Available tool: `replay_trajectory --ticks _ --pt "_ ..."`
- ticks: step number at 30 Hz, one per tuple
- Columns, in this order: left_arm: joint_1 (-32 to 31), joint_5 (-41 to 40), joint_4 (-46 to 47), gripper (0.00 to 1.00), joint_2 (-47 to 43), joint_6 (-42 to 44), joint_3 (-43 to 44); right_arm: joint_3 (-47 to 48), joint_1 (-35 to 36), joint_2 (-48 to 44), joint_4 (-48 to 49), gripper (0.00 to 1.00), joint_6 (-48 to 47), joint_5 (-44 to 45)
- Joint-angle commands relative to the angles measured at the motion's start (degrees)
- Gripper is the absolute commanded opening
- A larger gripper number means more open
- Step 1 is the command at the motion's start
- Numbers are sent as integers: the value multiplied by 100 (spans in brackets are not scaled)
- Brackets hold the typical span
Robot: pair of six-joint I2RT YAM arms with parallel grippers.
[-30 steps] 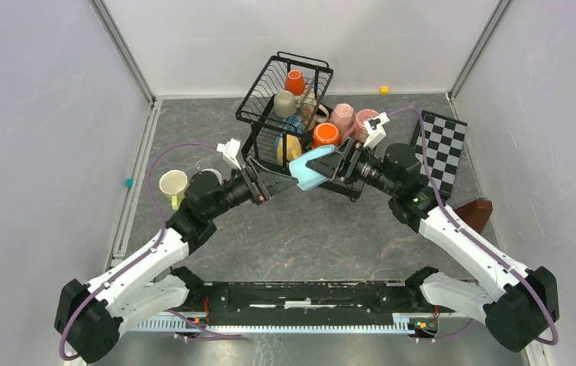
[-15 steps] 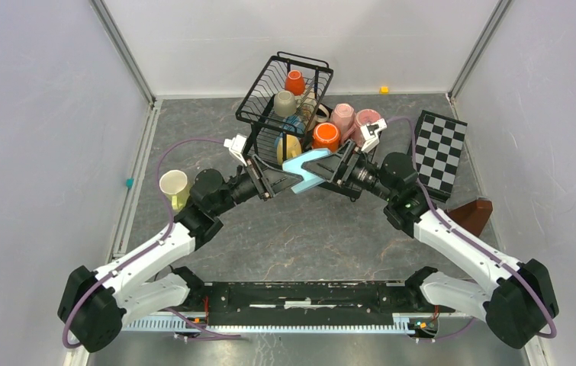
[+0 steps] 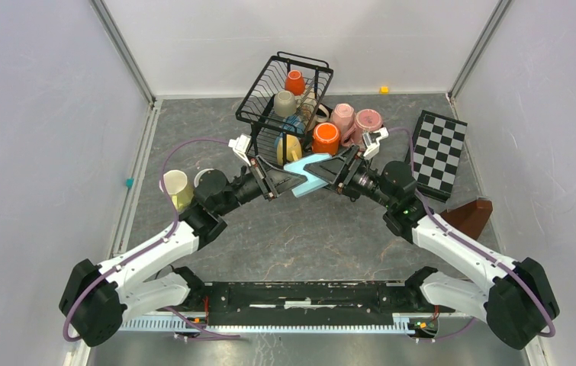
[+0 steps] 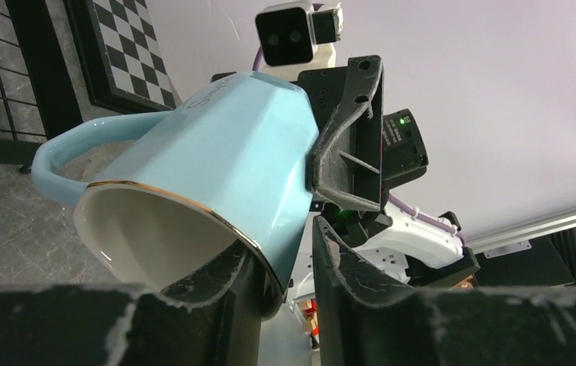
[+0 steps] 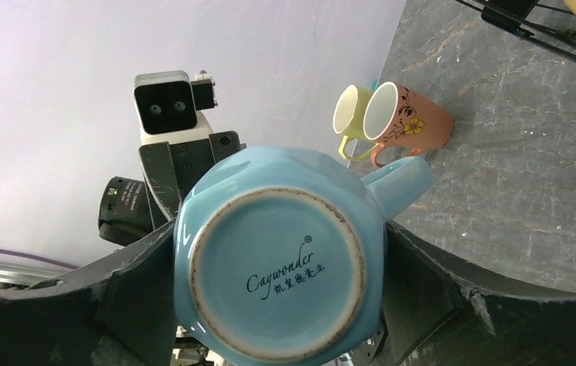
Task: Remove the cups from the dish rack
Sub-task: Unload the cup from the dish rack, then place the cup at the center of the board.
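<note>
Just in front of the rack, the mug is clamped by the right gripper. Its rim is straddled by the left gripper, contact unclear. Release should be withheld until that pinch is firm.

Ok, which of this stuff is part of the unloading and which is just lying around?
Job: dish rack; light blue mug in the right gripper; orange mug in the upper basket; pink mug; yellow mug, already out.
Lying about: checkered board; brown wedge; small yellow block.
</note>
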Motion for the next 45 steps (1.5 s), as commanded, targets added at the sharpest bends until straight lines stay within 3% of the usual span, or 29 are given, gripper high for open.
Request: replay_trajectory --ticks 1,5,8,10,12,18,21,28,38,45 --pt "-116 -94 516 32 -13 -137 125 27 69 -253 859 13 287 235" --pt "-165 -93 530 22 34 -81 162 -51 101 -310 890 13 368 323" --pt "-211 -141 530 2 58 -53 171 -96 130 -333 951 13 435 345" --pt "-243 -200 576 2 15 -12 150 -107 141 -362 945 18 439 366" --pt "-252 -322 583 2 -98 13 96 -110 149 -414 887 30 357 413" --pt "-256 -792 412 2 -605 167 33 78 159 -632 380 86 -172 578" --pt "-253 -1095 353 2 -872 193 -12 176 164 -696 197 98 -364 626" --pt "-249 -1733 -111 2 -1516 359 64 290 174 -912 -188 98 -732 758" --pt "-249 -2085 -2292 2 -2341 1275 566 699 169 -1274 -1259 98 -1779 1206" --pt "-249 -2668 -4722 2 -2369 2084 1349 1397 176 -1191 -2406 98 -2857 1546"
